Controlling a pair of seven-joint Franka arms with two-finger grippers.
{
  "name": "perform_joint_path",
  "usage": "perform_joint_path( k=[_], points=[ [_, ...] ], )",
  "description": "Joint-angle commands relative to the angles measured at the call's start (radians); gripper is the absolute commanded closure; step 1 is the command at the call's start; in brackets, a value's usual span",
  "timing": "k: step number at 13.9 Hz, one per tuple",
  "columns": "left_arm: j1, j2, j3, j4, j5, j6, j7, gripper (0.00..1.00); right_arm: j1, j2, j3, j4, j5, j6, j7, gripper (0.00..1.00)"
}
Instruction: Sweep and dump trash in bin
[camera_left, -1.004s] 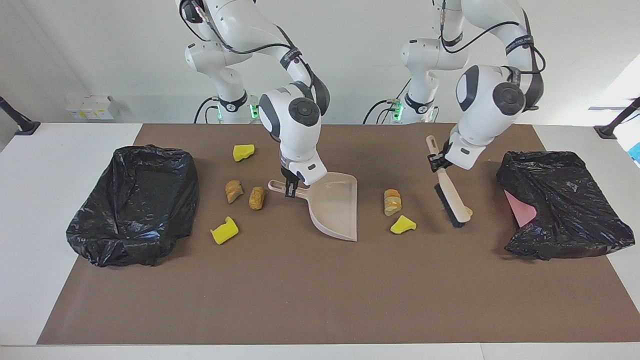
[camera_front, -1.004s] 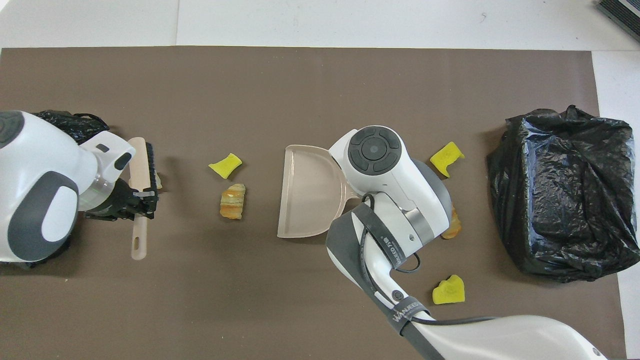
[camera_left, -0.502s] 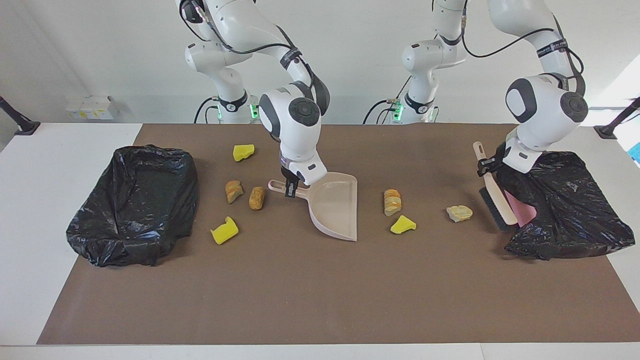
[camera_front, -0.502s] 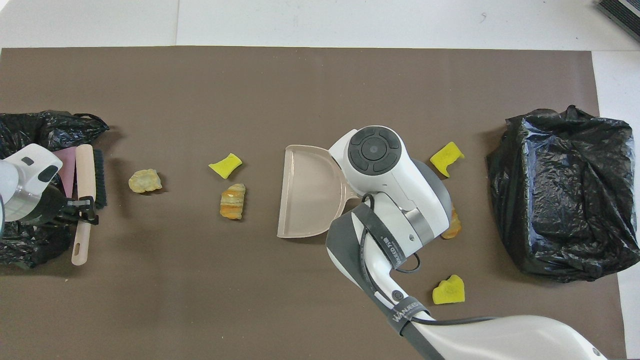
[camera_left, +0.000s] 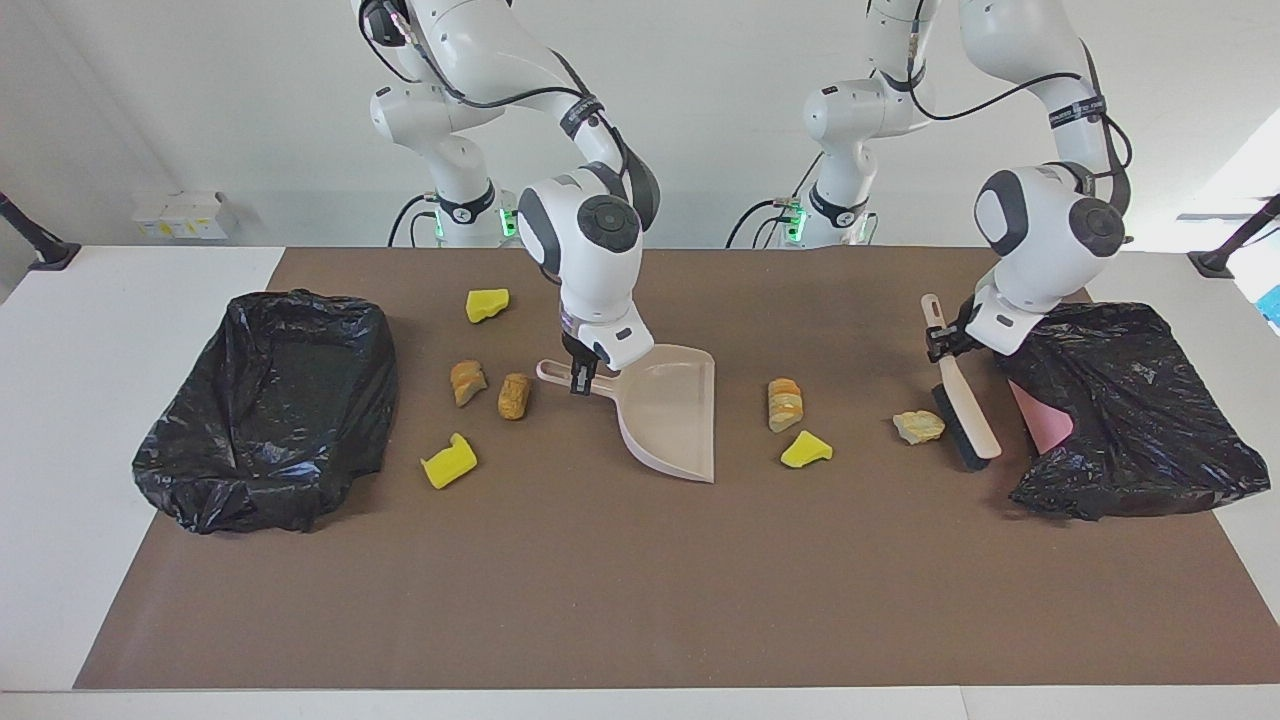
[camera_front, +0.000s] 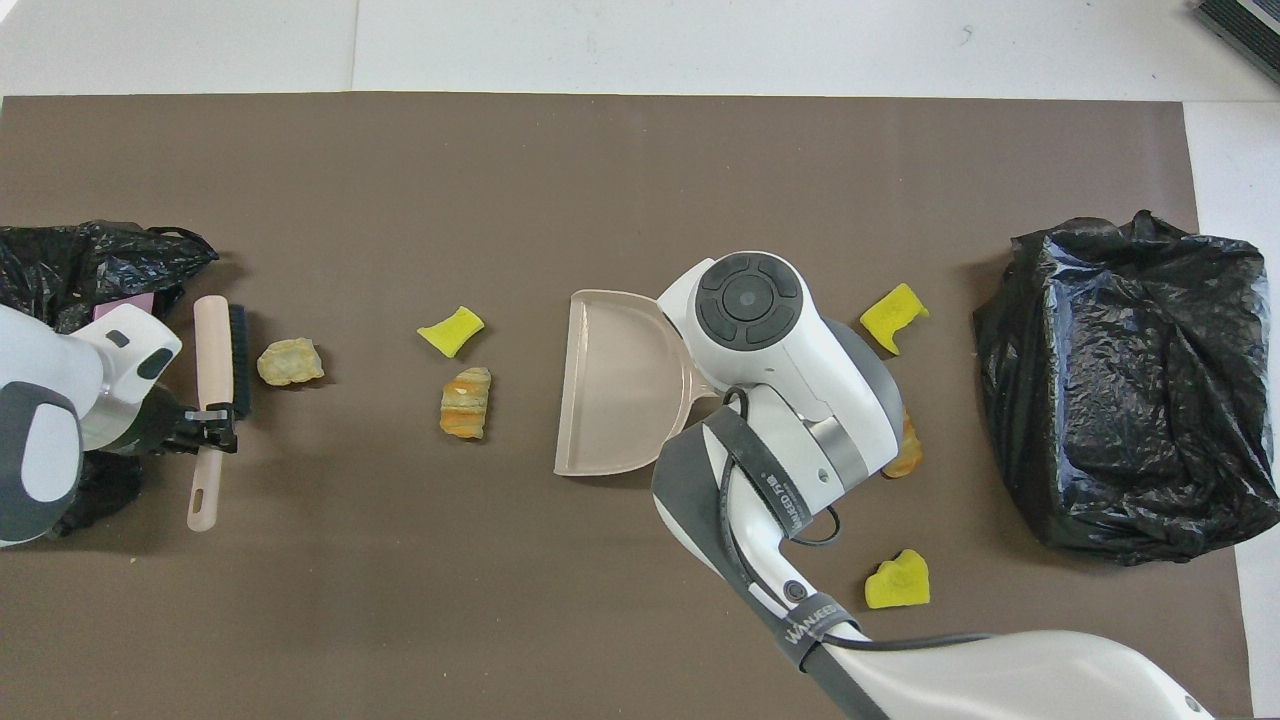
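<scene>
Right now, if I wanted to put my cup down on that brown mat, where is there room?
The widest bare stretch of the brown mat is the strip farthest from the robots, past the dustpan and all the scraps. It is crowded nearer the robots: scraps lie around the dustpan, between the two black bags, with the brush beside one scrap.

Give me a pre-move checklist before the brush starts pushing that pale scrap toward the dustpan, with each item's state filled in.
1. Left gripper shut on the brush handle: ok.
2. Right gripper shut on the dustpan handle: ok.
3. Brush bristles beside the pale scrap, on its left-arm side, so a push would go toward the pan: ok.
4. Bristles touching the mat: cannot tell.
5. Dustpan's open edge facing the brush: ok.
6. Path from scrap to pan free: not ok; the striped bread lump and the yellow chunk lie between and would likely be swept along.
</scene>
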Motion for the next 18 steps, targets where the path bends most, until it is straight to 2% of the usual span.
perform_joint_path(
  k=[1, 3, 7, 12, 14, 18],
  points=[
    [-0.105, 0.021, 0.014, -0.015, 0.013, 0.065, -0.052, 1.0, -0.007, -0.02, 0.009, -0.013, -0.015, -0.007, -0.025, 1.0],
    [-0.178, 0.047, 0.013, -0.006, 0.013, 0.102, -0.072, 1.0, -0.007, -0.02, 0.009, -0.012, -0.015, -0.007, -0.025, 1.0],
    [-0.337, 0.052, 0.009, -0.003, -0.001, 0.116, -0.075, 1.0, -0.007, -0.02, 0.009, -0.01, -0.015, -0.008, -0.025, 1.0],
    [-0.5, 0.047, 0.006, 0.0, -0.224, 0.186, -0.079, 1.0, -0.007, -0.02, 0.009, -0.01, -0.015, -0.008, -0.025, 1.0],
    [-0.521, 0.052, 0.004, 0.008, -0.329, 0.239, -0.101, 1.0, -0.007, -0.02, 0.009, -0.01, -0.015, -0.008, -0.025, 1.0],
    [-0.5, 0.032, 0.018, 0.032, -0.34, 0.155, -0.17, 1.0, -0.007, -0.02, 0.009, -0.01, -0.015, -0.008, -0.025, 1.0]
  ],
)
